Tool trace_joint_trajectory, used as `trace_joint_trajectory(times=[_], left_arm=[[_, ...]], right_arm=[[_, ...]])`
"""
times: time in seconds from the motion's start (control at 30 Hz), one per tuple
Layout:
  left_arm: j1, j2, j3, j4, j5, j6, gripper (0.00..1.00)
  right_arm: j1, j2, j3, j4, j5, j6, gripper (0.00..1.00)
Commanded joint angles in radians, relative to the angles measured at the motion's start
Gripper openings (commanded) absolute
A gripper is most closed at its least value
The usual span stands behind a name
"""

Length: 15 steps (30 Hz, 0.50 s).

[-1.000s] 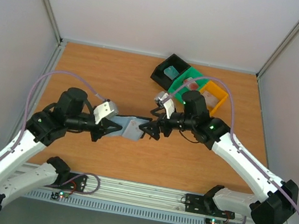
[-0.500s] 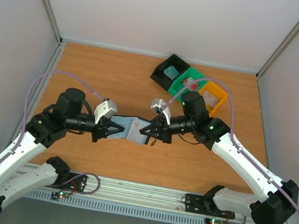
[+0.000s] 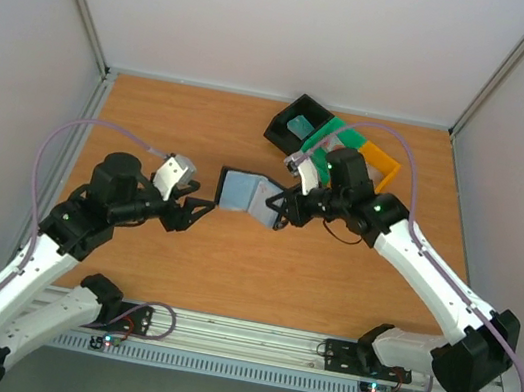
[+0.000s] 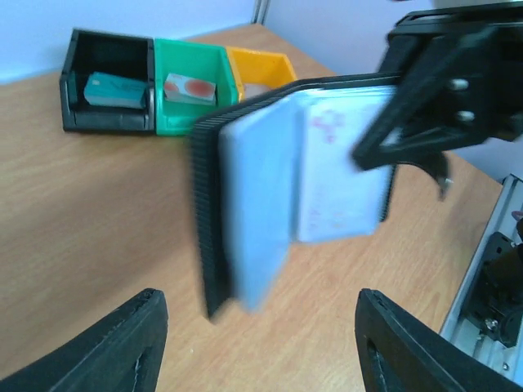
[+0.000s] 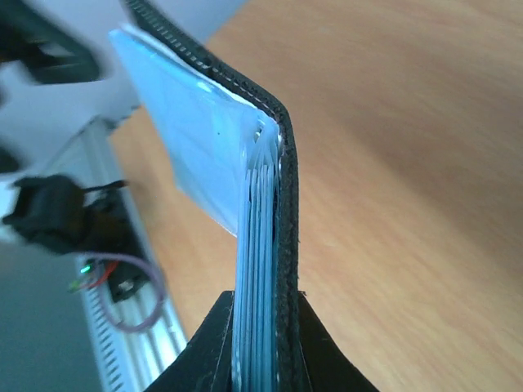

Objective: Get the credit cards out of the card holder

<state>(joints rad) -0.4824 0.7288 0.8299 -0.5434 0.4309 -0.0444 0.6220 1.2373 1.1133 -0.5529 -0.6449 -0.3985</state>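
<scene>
My right claw (image 3: 285, 211) pinches the open card holder (image 3: 242, 193) over mid-table, my left claw (image 3: 201, 209) gapes empty beside it; behind, black tray (image 4: 110, 39) holds a teal card (image 4: 114, 88), green tray (image 4: 192, 57) a red card (image 4: 189, 87), orange tray (image 4: 263, 61) a pale card (image 4: 253, 84).

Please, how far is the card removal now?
Done: a teal card lies in the black tray, a red-marked card in the green tray. In hand: the right gripper holds the card holder open; the left gripper is open. Left: a pale printed card apparently sits inside.

White arm shells (image 3: 26, 266), black joints (image 3: 115, 175), lilac cables (image 3: 102, 124), green light (image 3: 378, 210), left tool's (image 4: 259, 292) black fingers (image 4: 122, 351)
</scene>
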Motion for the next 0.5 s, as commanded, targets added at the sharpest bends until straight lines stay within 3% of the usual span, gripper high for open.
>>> trace_joint_trajectory(times=[0.0,0.1,0.2,0.33,0.47], left_arm=[[0.004,-0.034,-0.004,0.107,0.038,0.038,0.59],[0.003,-0.043,-0.028,0.179,0.27,0.077,0.41],[-0.009,-0.028,-0.098,0.37,0.509,-0.009,0.39],[-0.025,0.032,-0.171,0.546,0.443,-0.223,0.35],[-0.049,0.041,-0.192,0.603,0.424,-0.262,0.37]], right_arm=[[-0.005,0.074,0.117,-0.136,0.278,0.142,0.01],[0.001,0.069,0.108,-0.081,0.2,0.145,0.01],[0.019,0.057,0.096,-0.008,0.106,0.124,0.01],[0.052,0.023,0.07,0.073,-0.045,0.074,0.01],[0.072,-0.019,0.043,0.113,-0.175,0.013,0.01]])
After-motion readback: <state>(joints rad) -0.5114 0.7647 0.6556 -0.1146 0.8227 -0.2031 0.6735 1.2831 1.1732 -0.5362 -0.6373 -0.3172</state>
